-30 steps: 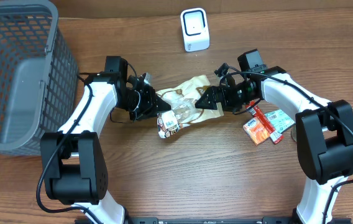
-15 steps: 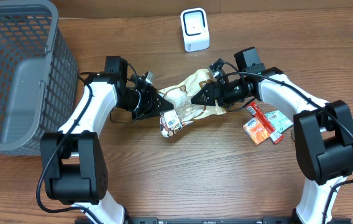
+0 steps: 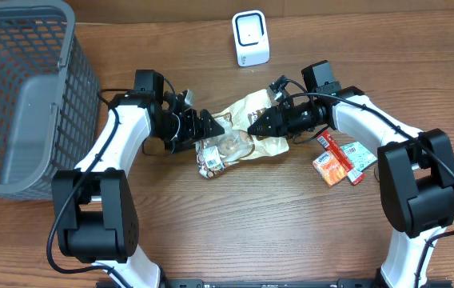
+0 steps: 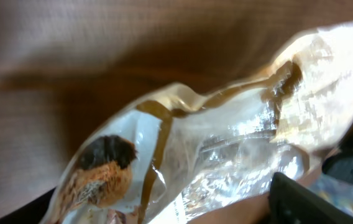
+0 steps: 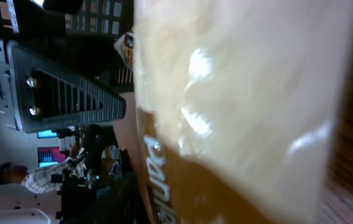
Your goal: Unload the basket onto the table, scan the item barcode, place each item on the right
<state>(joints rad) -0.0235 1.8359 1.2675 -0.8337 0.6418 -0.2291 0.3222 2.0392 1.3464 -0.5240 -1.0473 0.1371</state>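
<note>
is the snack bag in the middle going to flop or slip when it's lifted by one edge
Probably floppy: the snack bag lies crumpled and folded. Its surface shines, so it may slip. It looks thin, so it is likely light.

Both arms have glossy white shells between bulky black joints, the left arm (image 3: 119,140) nearest the grey basket (image 3: 19,96), the right arm (image 3: 371,120) farthest from it. Thin black cables loop at each wrist (loosely). One finger (image 5: 64,93) of the right gripper (image 3: 252,128) is a ribbed black wedge with two bright screws.
</note>
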